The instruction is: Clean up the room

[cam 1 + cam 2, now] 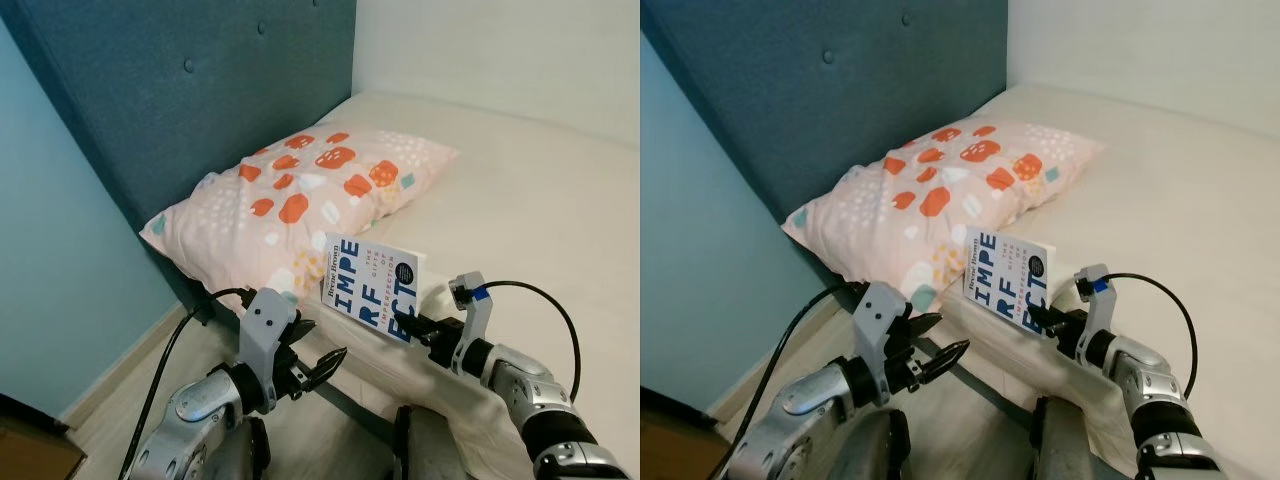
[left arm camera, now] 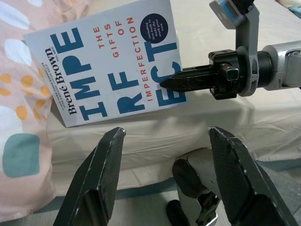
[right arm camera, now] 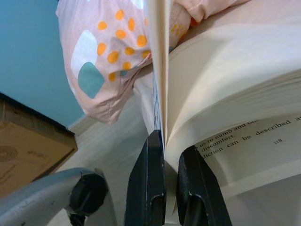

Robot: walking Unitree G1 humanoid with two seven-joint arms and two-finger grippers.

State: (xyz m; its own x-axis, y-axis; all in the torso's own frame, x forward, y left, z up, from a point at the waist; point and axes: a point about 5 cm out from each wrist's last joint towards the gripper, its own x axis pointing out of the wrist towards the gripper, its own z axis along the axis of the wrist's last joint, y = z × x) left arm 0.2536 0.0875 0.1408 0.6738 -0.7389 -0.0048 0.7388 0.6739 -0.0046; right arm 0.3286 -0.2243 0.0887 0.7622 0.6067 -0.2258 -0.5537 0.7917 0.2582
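One bed [image 1: 540, 190] with a cream sheet fills the right and far part of the scene, backed on the left by one dark blue tufted headboard [image 1: 200, 90]. One pillow [image 1: 300, 195], pale pink with orange, white and teal blotches, lies at the bed's left end against the headboard, its near corner hanging over the mattress edge. One cardboard box [image 1: 30, 455] sits on the pale wooden floor [image 1: 120, 400] at the near left, beside the light blue wall [image 1: 60, 290].

One book [image 1: 370, 285], a white paperback with blue and red lettering reading "The Gifts of Imperfection", stands tilted at the near edge of the mattress, just right of the pillow's near corner. The right gripper [image 1: 415, 325] is clamped on the book's front cover at its near right corner, one finger on each side of the cover, while the pages fan away from it. The left gripper [image 1: 318, 365] hangs over the floor, near and left of the book, fingers spread apart and holding nothing.
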